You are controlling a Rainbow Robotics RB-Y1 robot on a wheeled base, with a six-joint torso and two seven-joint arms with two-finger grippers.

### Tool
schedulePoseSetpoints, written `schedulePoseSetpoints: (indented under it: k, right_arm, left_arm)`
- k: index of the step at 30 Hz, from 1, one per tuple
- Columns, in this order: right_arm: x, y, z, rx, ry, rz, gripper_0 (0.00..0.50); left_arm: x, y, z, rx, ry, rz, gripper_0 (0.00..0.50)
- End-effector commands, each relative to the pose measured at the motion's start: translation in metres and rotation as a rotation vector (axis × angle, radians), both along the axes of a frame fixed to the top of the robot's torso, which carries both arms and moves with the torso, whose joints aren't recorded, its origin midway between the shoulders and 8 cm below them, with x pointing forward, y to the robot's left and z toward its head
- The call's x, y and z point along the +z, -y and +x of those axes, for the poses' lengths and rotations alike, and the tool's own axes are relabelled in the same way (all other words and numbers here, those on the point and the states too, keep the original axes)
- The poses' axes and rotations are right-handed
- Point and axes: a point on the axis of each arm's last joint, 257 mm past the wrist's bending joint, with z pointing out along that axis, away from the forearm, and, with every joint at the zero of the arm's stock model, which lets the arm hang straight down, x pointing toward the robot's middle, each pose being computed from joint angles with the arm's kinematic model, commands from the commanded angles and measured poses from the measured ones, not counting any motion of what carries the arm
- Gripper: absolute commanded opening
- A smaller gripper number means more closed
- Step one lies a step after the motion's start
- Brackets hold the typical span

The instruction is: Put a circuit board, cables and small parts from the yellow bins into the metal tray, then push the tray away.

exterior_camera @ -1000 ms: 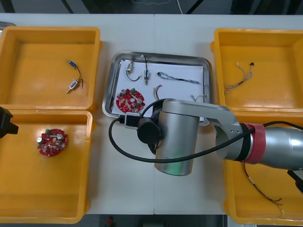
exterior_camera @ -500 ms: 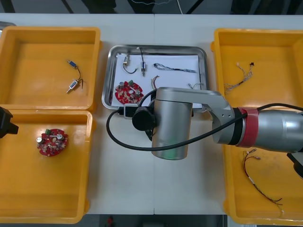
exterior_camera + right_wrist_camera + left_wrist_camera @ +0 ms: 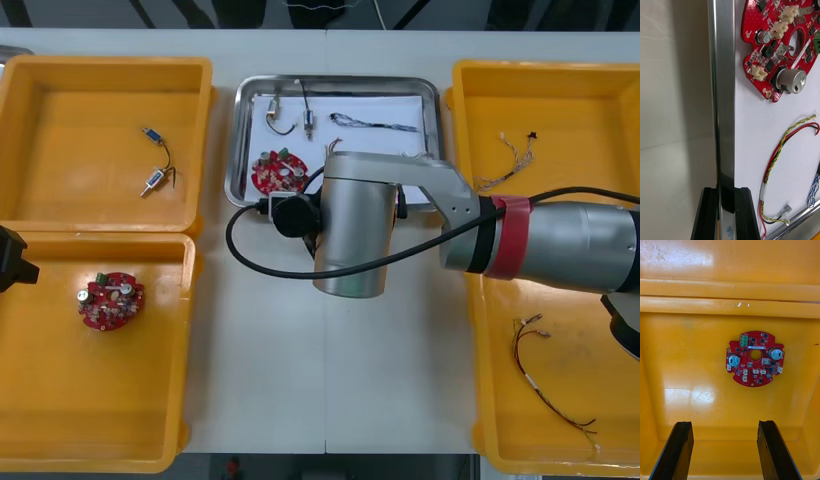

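The metal tray, carrying a round red circuit board, cables and small metal parts, sits between the yellow bins toward the table's far side, its long axis running across the table. The right gripper is at the tray's near rim, black fingers pinching that rim, one inside and one outside. The tray thus lies ahead of it, toward the far edge, where a push would likely go. The left gripper, fingers spread, hangs over a second board in the near left bin, well apart.
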Motion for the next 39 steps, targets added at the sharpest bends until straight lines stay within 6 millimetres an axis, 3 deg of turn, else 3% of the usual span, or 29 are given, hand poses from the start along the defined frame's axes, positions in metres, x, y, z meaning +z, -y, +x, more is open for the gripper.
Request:
schedulePoseSetpoints:
  k: [1,39]
  right_arm:
    - [0.031,-0.025,0.016,0.055,0.055,-0.022,0.000]
    - [0.055,-0.039,0.068,0.065,0.106,-0.002,0.000]
  left_arm:
    - [0.010,-0.011,-0.005,-0.047,0.008,0.066,0.500]
    - [0.010,-0.011,-0.005,-0.047,0.008,0.066,0.500]
